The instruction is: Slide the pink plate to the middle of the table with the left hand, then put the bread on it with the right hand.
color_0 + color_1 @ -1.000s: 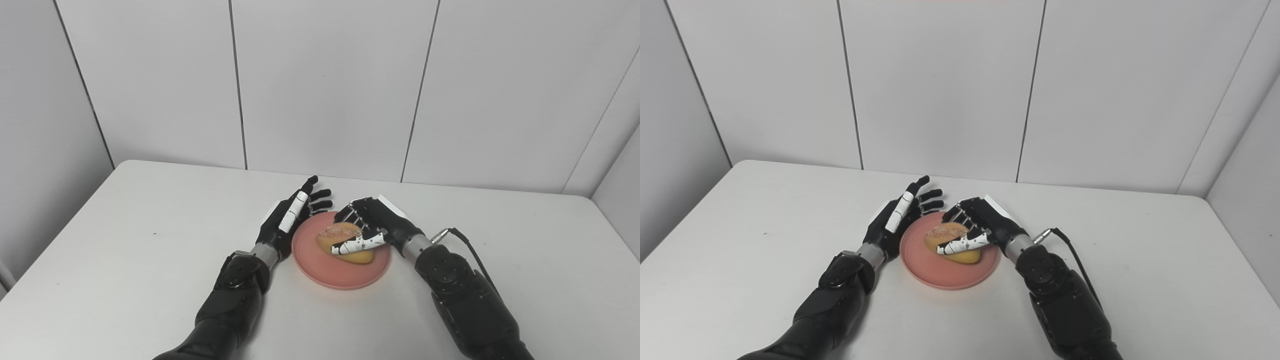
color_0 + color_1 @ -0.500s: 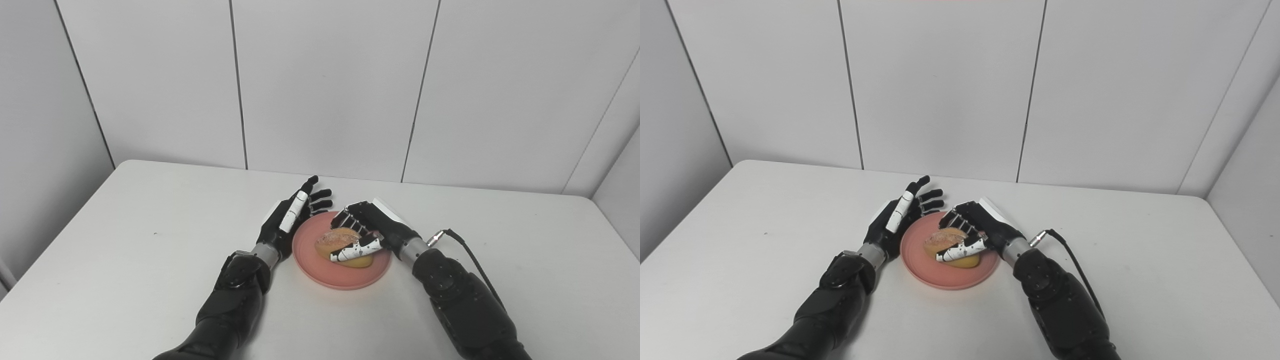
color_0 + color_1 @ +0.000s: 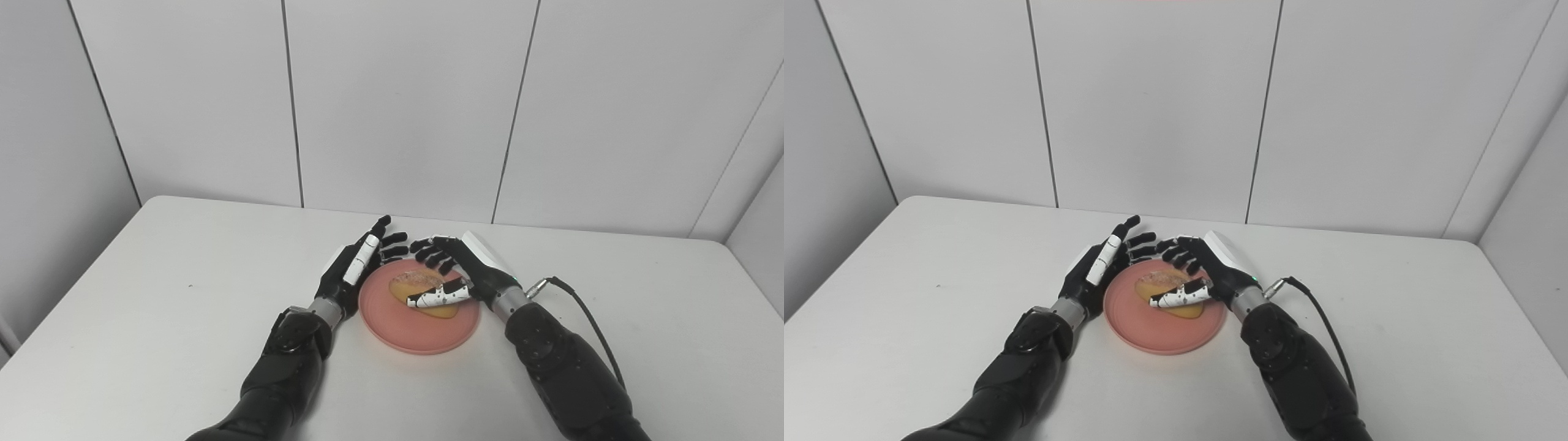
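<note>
Since 1.0 s ago, right robot hand opened | bread seemingly resting on pink plate

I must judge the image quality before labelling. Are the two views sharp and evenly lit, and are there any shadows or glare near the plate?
Left eye view: sharp, soft even light, no glare; only faint shadows beneath the pink plate and the arms. Right eye view: equally sharp; the bread and right hand show no blur; a thin pinkish strip tints the top edge.
</note>
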